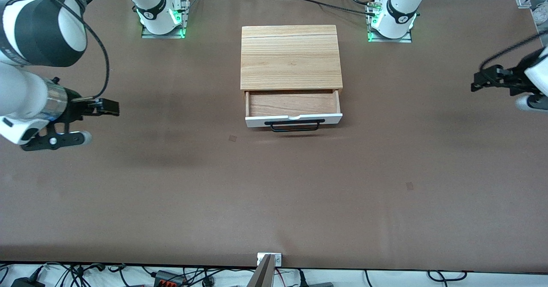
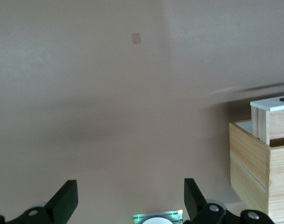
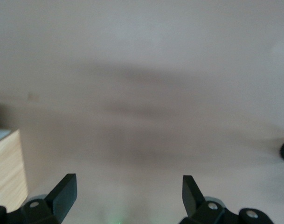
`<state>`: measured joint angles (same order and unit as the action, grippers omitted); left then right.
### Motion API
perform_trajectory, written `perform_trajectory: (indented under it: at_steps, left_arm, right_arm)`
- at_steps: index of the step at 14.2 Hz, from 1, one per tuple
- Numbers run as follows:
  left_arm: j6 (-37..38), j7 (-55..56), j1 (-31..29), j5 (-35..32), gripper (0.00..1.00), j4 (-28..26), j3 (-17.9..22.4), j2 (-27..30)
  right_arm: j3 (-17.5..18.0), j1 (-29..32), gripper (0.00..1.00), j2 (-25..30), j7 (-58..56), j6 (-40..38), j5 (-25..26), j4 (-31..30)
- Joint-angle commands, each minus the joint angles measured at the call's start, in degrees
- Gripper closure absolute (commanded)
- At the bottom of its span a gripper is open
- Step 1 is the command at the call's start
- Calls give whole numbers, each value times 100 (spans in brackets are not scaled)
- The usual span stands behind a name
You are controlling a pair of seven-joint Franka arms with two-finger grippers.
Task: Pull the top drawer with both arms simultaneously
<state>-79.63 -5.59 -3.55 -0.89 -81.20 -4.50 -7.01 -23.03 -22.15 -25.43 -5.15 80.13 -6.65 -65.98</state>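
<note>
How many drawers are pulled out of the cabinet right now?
1: the top drawer stands out from the cabinet toward the front camera, its handle untouched. A lower drawer may be hidden beneath it.

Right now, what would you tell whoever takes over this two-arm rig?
Left gripper: open, empty, over bare table at the left arm's end.
Right gripper: open, empty, over bare table at the right arm's end.
The shallow top drawer with white front and black bar handle stands pulled out of the light wood cabinet, showing its wood interior.
Done: drawer open, arms clear of it.
Left: nothing visible.
</note>
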Motion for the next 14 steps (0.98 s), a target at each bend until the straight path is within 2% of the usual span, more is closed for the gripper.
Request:
perform_trajectory:
  at_steps: [1,2,3,6,8,10,12,14]
  left_arm:
    - [-614,49,276,-70,0,-1237,309,884]
    - [-615,58,285,-70,0,-1327,318,956]
    - [-615,58,302,-61,0,-1328,344,965]
    - [-563,-3,557,272,0,-1345,827,974]
    - [-519,-3,514,291,0,-1258,819,922]
    - [-20,5,566,317,0,-977,784,860]
    - [-61,67,575,325,0,-862,731,763]
    - [-272,67,531,378,0,-897,740,772]
  right_arm:
    - [62,482,0,196,-56,641,207,-187]
    - [88,596,0,205,-56,722,226,-205]
    - [271,858,0,239,-56,723,208,-222]
    - [1596,2000,0,599,32,941,226,-415]
    - [2081,2406,0,854,41,1310,234,-739]
    - [2163,2434,0,1187,320,1452,357,-1213]
    - [2189,2312,0,1277,524,1391,865,-1365]
    - [2189,2223,0,1408,559,1364,946,-1548]
